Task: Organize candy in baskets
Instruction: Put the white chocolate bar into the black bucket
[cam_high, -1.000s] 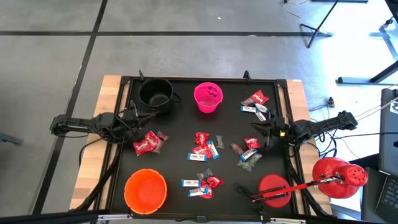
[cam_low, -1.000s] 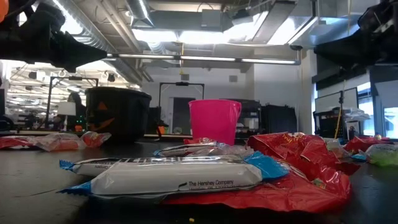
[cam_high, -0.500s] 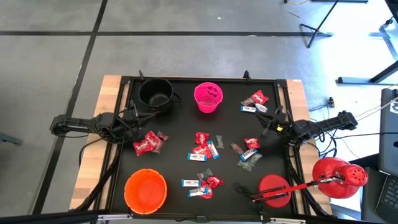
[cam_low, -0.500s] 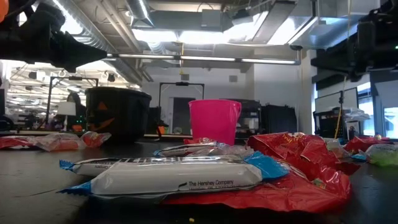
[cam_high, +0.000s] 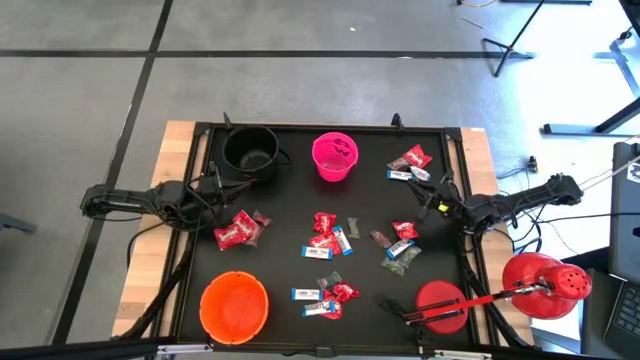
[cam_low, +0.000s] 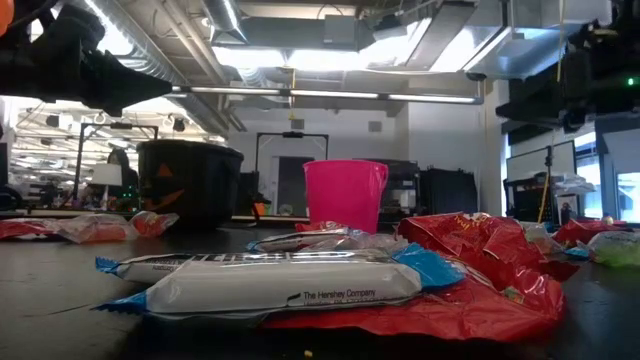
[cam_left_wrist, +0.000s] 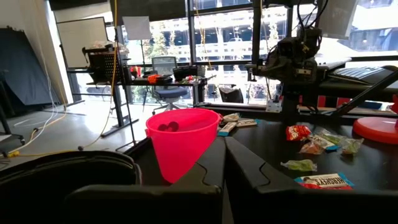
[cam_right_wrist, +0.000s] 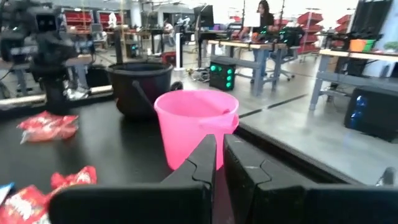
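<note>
Three buckets stand on the black table: black (cam_high: 250, 152) and pink (cam_high: 334, 156) at the far side, orange (cam_high: 234, 305) at the near left. Wrapped candy lies in loose groups: red packets (cam_high: 236, 230) by the left arm, a middle group (cam_high: 326, 236), a near group (cam_high: 325, 298), a right group (cam_high: 401, 245) and a far right group (cam_high: 410, 165). My left gripper (cam_high: 213, 184) hovers shut and empty beside the black bucket; its closed fingers (cam_left_wrist: 249, 180) face the pink bucket (cam_left_wrist: 181, 140). My right gripper (cam_high: 433, 202) is shut and empty above the right side, facing the pink bucket (cam_right_wrist: 196, 124).
A flat red disc (cam_high: 440, 305) with a red-and-black tool across it lies at the near right corner. A large red domed object with holes (cam_high: 548, 285) sits past the table's right edge. Bare black table shows between the candy groups and the orange bucket.
My right gripper has shifted only slightly above the right side of the table, staying shut. Nothing on the table has moved.
</note>
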